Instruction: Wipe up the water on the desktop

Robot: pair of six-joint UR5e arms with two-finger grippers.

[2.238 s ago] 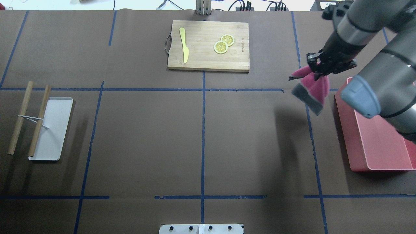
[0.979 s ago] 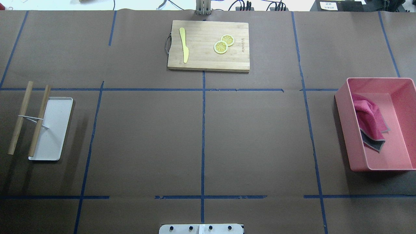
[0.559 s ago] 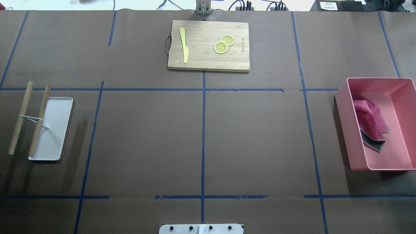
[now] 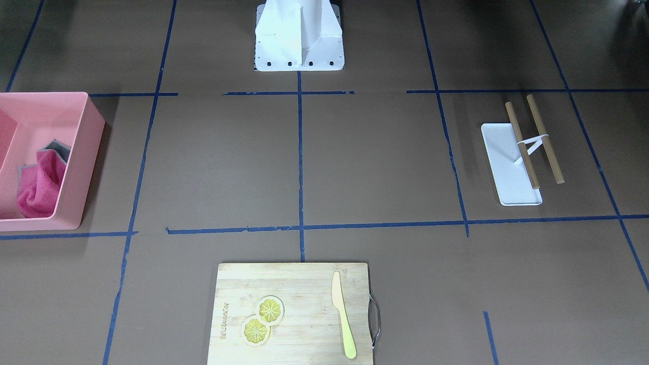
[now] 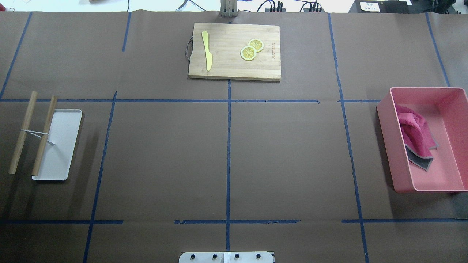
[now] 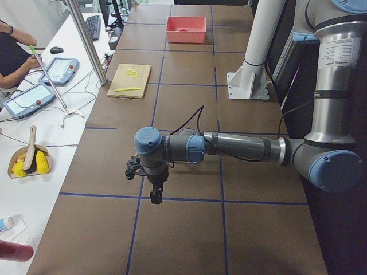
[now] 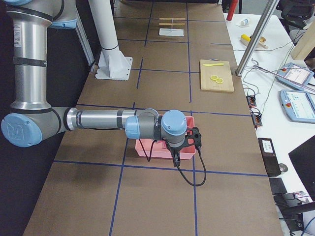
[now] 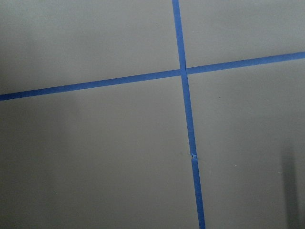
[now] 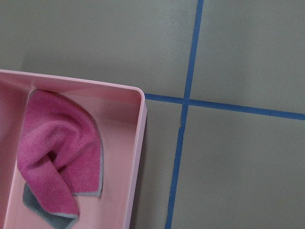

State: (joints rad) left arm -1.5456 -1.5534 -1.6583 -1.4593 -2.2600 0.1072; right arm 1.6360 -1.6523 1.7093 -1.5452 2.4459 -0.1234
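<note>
In pink bin, near tabletop right end: pink cloth, crumpled. The left end effector and right end effector hang over opposite ends; spread or pressed together, cannot tell.

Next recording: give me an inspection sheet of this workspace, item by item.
Surface: desktop, dark brown with a blue tape grid; no water seen.
Job's things: pink cloth crumpled inside the pink bin.
Clutter: cutting board with yellow knife and two lemon slices; white tray with two wooden rods at its edge.
Grippers: left gripper above bare desktop, right gripper near the bin's corner; open or shut cannot be told.
Cables: left arm's cable loops above the forearm; right arm's cable hangs below the wrist.
Surroundings: operator at a white side desk.
</note>
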